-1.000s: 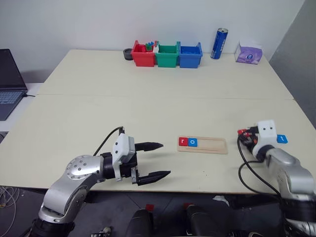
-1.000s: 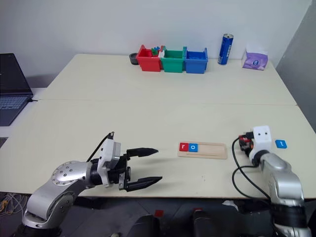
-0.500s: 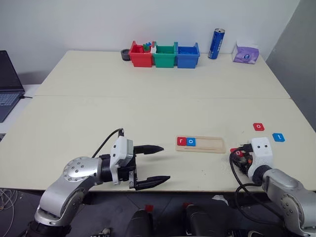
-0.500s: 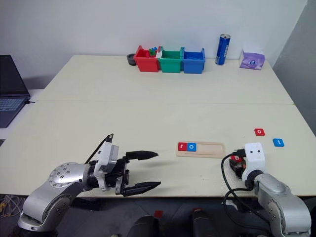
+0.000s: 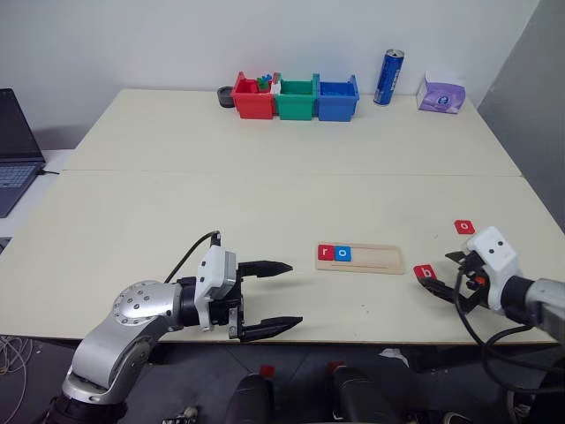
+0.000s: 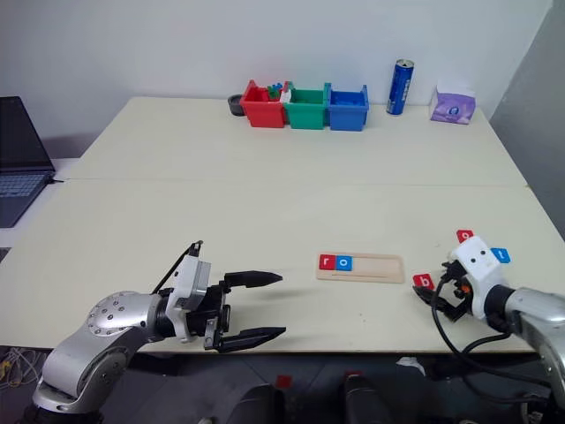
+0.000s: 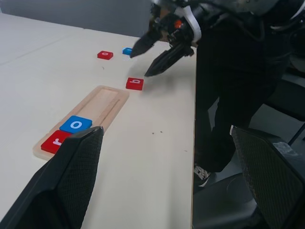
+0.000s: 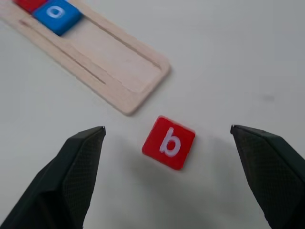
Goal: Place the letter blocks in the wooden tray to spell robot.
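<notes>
A laptop [image 5: 16, 146] sits at the far left edge, off the pale bench [image 5: 265, 177]. Near the front edge, the left claw [image 5: 269, 296] hovers over the bench with its 2 black fingers spread wide, gripping nothing, pointing toward 3 o'clock at the wooden tray [image 5: 360, 258].

At the back, around 12 o'clock from the tray, stand 3 plastic bins in a row: a red bin [image 5: 253, 97] holding a few small coloured bricks, a green bin [image 5: 296, 99] and a blue bin [image 5: 338, 99]. A dark round object [image 5: 227, 96] touches the red bin's left side. Further right stand a blue can [image 5: 389, 78] and a purple tissue pack [image 5: 441, 93].

The tray lies flat near the front centre. In its groove, at the left end, sit 2 letter blocks side by side: a red "r" [image 5: 325, 253] and a blue "o" [image 5: 343, 254]; the rest of the groove is bare.

Just beyond the tray's right end, at 3 o'clock, a red "b" block [image 8: 168, 142] lies flat on the bench, apart from the tray. The right claw [image 6: 439, 294] hangs just over it, fingers released and spread either side, touching nothing. At 1 o'clock from the "b" lies a red block [image 5: 464, 227], with a blue block [image 6: 500, 255] just beside the claw's white housing.
</notes>
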Robot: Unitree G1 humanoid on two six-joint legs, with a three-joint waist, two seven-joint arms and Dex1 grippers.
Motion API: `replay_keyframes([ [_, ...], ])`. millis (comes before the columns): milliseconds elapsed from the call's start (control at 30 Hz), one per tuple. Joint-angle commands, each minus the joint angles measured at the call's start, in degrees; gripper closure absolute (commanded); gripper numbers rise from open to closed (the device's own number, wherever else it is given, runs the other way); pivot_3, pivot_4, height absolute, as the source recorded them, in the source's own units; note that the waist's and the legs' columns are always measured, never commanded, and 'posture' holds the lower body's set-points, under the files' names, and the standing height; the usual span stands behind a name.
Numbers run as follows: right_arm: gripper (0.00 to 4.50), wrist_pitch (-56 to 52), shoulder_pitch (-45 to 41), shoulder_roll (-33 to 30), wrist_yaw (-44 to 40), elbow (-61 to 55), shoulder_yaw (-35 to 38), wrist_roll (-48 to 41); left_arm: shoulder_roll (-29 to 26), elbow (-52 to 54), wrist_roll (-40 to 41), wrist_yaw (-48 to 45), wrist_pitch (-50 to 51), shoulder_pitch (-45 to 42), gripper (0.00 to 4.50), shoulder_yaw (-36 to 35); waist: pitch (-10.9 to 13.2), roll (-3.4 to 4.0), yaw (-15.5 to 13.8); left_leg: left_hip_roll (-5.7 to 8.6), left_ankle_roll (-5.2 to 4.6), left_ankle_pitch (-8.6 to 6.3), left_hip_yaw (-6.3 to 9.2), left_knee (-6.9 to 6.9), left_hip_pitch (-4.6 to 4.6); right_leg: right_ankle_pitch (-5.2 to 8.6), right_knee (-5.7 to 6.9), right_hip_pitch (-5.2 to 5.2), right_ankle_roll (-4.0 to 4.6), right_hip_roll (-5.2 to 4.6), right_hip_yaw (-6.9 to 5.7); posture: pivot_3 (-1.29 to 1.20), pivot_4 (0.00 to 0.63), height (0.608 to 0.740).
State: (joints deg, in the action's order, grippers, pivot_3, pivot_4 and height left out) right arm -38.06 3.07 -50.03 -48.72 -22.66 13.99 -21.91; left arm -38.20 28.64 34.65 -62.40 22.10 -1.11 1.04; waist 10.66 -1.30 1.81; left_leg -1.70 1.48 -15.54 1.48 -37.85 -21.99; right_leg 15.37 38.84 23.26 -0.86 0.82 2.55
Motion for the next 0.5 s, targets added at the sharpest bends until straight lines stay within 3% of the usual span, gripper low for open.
replay_keyframes([
  [33,0.03,17.86,-2.65,-1.67,-10.69,11.72,-4.22,3.64,-0.21,0.67,0.13,-0.89,-1.28,-0.34,0.00,0.44,0.01,0.01,0.03,0.01,0.00,0.00,-0.03,0.00,0.00,0.00,0.02,0.00,0.00,0.00,0.01,0.00,0.150,0.740],
  [267,0.03,39.43,-17.97,-1.60,-21.46,38.51,-14.84,12.62,-0.99,0.50,0.23,-1.93,-1.97,0.37,0.00,0.18,0.05,0.04,0.28,0.02,0.00,0.01,-0.13,-0.06,0.07,-0.03,0.10,0.00,-0.01,-0.02,0.13,0.00,0.150,0.740],
  [500,0.03,46.53,-24.55,-0.91,-26.70,49.47,-18.48,14.94,-1.68,1.27,0.90,-1.63,-1.71,0.97,0.00,-0.53,0.05,0.05,0.01,0.01,0.01,0.01,-0.06,-0.06,0.06,-0.03,0.09,-0.03,0.02,-0.04,0.10,0.00,0.150,0.740],
])
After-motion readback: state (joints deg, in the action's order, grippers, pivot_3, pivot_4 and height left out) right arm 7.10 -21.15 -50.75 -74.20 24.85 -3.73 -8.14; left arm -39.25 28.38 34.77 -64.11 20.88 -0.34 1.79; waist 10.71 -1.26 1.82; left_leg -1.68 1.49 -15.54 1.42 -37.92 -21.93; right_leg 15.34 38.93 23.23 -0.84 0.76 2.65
